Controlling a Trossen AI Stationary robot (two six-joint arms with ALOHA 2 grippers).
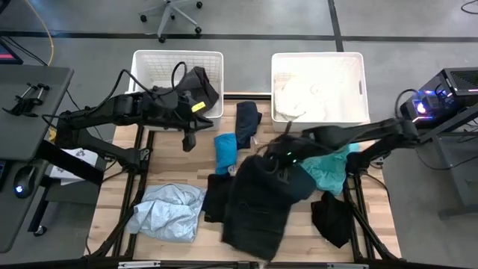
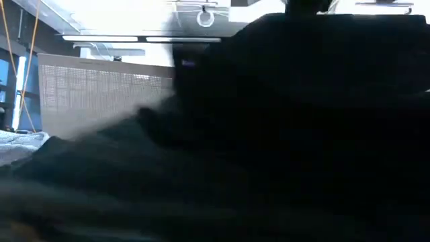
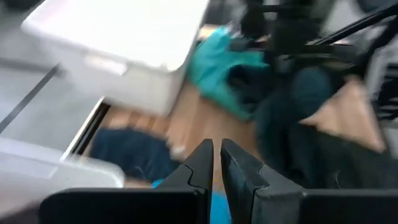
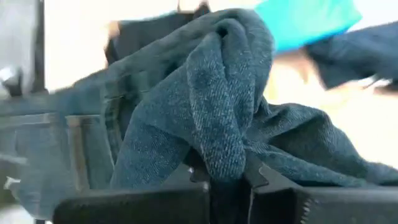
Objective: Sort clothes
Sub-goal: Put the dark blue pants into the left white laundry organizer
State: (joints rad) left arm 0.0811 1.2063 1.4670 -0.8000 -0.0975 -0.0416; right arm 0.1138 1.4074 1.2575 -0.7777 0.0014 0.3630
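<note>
My right gripper (image 1: 278, 155) is over the middle of the table, shut on a large dark denim garment (image 1: 258, 202) that spreads toward the near edge and fills the low view (image 2: 282, 134). My left gripper (image 3: 215, 163) is shut and empty by the left basket's near right corner (image 1: 200, 108). A black garment (image 1: 205, 84) lies inside that basket's right rim. On the table lie pale blue (image 1: 168, 211), bright blue (image 1: 225, 152), navy (image 1: 248, 122), teal (image 1: 330, 170) and black (image 1: 333, 218) clothes. White cloth (image 1: 308, 93) lies in the right basket. My right gripper pinches a bunched fold of the dark denim (image 4: 219, 134) between its two fingers; the cloth wraps over the fingertips and hides them. The gathered part is raised at the gripper, and the rest of the garment (image 1: 254, 224) lies spread on the table.
Two white lattice baskets stand at the far edge, left (image 1: 153, 63) and right (image 1: 355, 67). Another black garment (image 1: 215, 198) lies beside the denim. Bare wood shows at the near right corner (image 1: 373, 232). Both arm bases and desks flank the table.
</note>
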